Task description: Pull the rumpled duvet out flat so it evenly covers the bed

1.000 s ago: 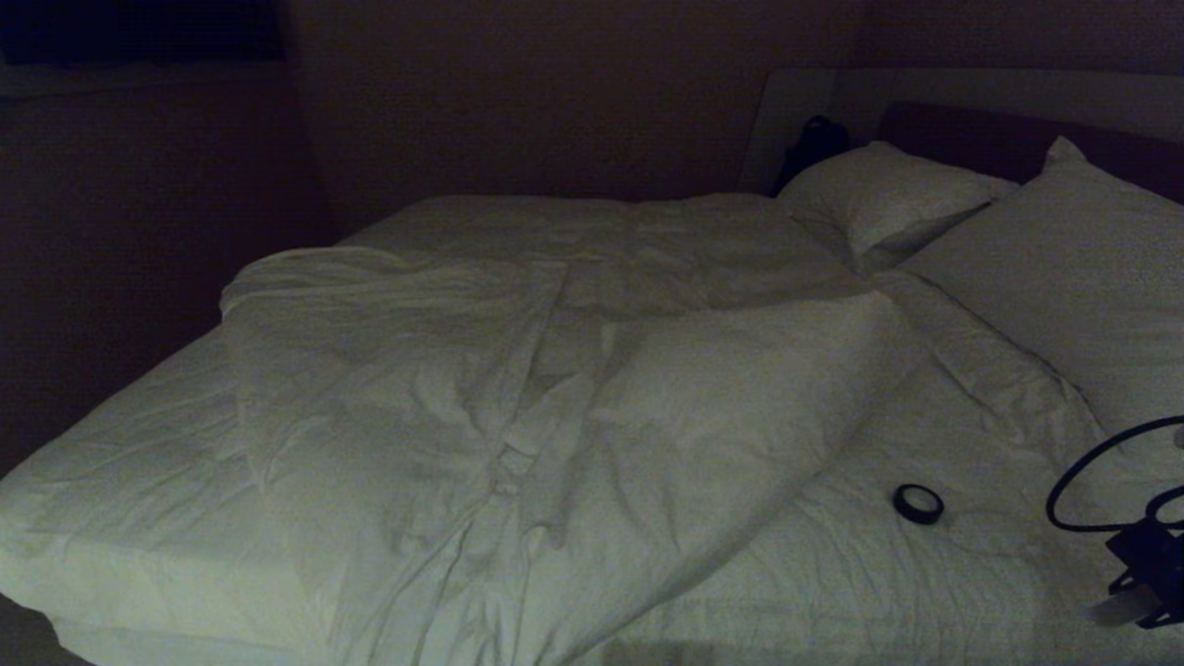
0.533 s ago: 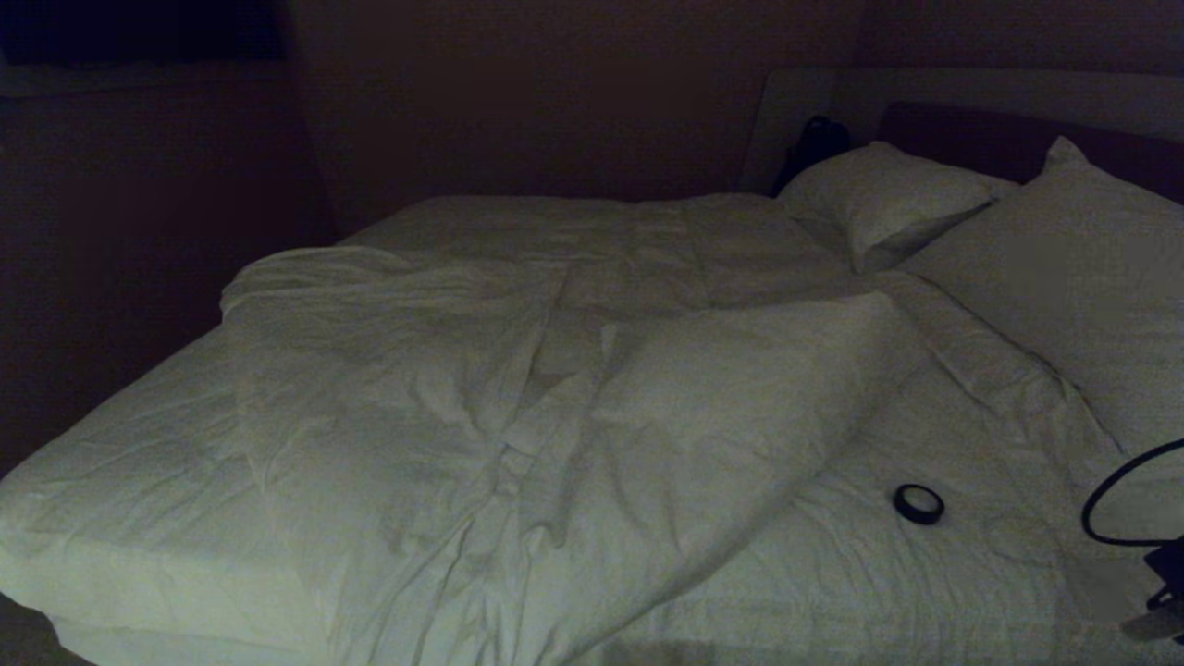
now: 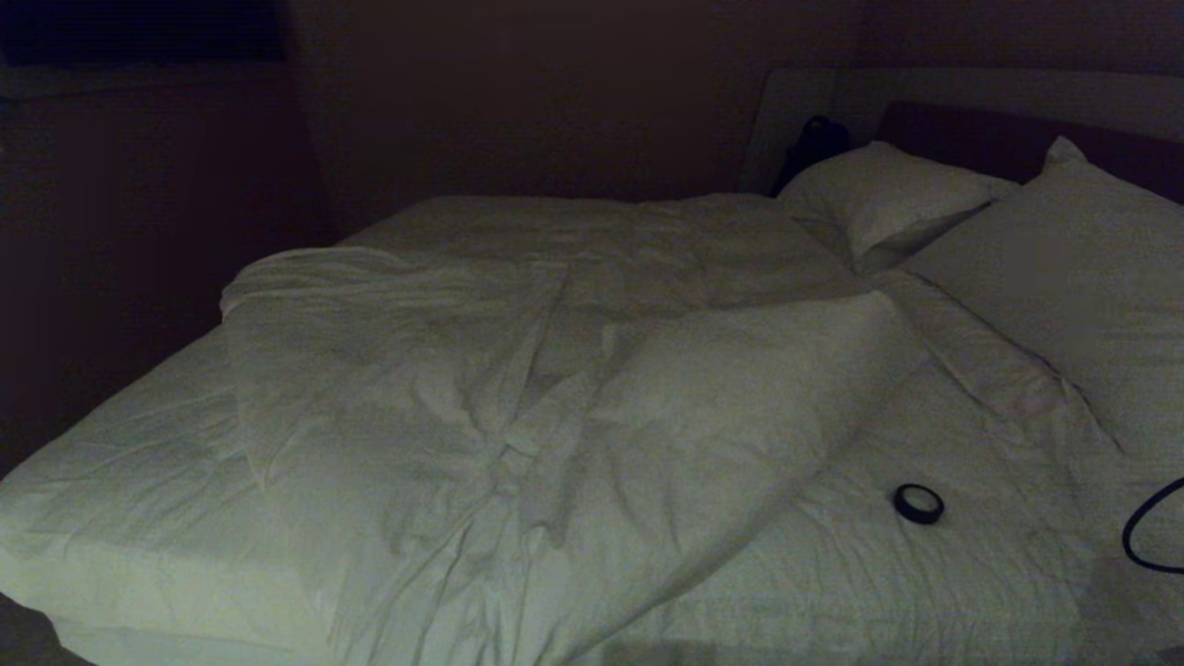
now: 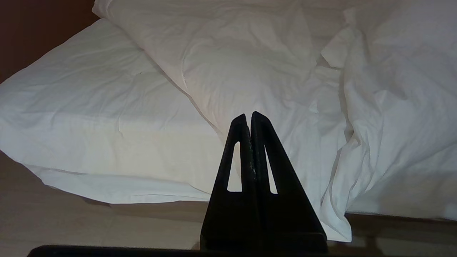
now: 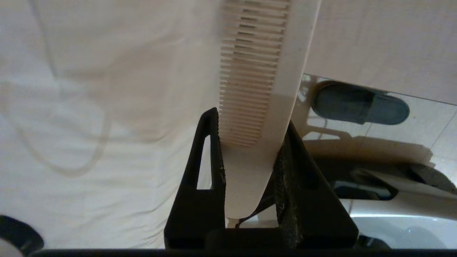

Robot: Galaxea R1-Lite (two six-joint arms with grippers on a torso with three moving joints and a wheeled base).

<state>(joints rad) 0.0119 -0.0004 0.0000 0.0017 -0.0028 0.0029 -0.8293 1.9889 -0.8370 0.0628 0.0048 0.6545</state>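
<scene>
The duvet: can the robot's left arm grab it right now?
Probably yes. The left gripper faces the duvet with nothing between them, though its fingers are shut and would have to open first.

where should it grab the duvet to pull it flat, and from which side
Probably the duvet's folded-back corner near the pillows, approached from the near side. That flap lies doubled over, leaving bare sheet beside it.

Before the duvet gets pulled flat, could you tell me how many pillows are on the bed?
2: one pillow at the headboard, the other beside it, cut off at the picture's edge. More could lie beyond.
</scene>
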